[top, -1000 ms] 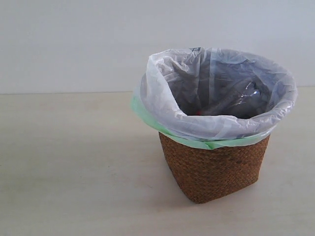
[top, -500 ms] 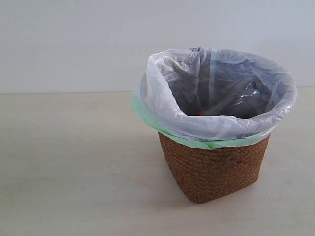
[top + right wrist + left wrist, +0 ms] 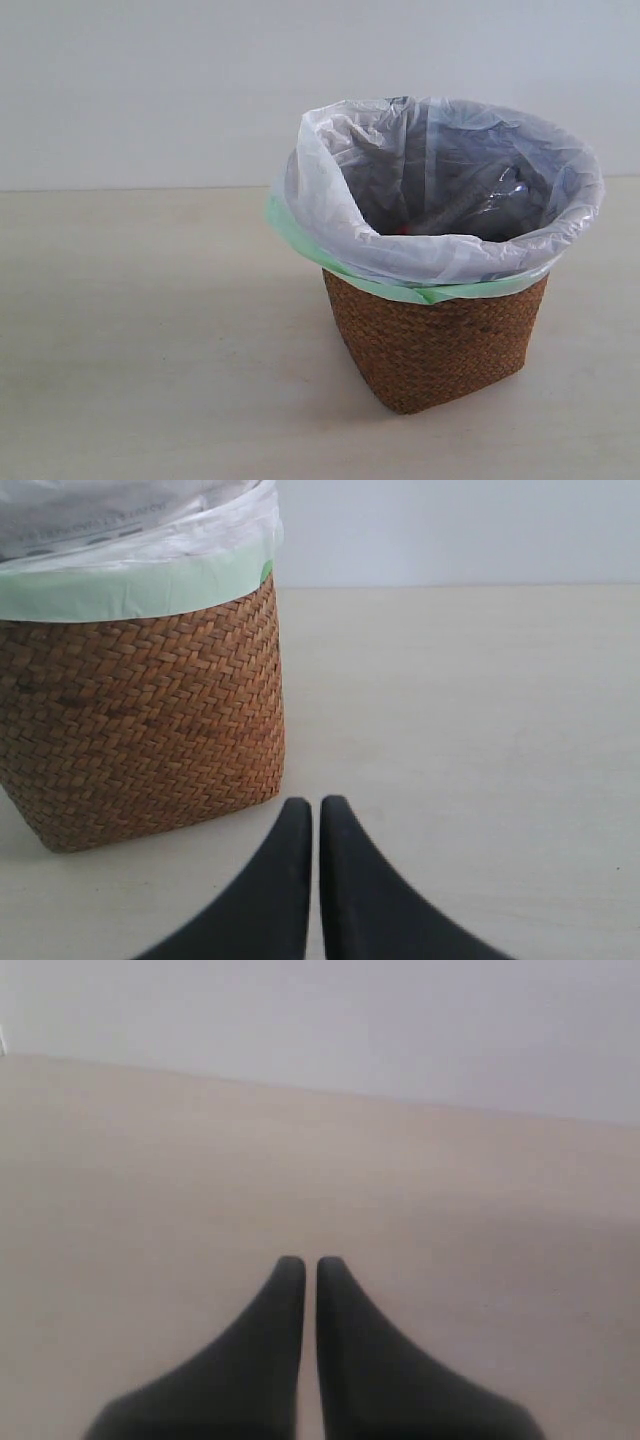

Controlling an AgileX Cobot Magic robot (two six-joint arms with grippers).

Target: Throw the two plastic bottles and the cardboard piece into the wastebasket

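A pale beige table point(image 3: 150, 350) fills the scene. One brown woven wastebasket point(image 3: 435, 340) stands directly on it.

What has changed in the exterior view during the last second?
Nothing has visibly changed. The brown woven wicker wastebasket, lined with a translucent white bag, stands at the same place on the pale table as before.

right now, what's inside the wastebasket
Inside the wastebasket, what looks like a clear plastic bottle leans against the white bag, and a red speck shows lower down. The bag's near rim hides the bottom.
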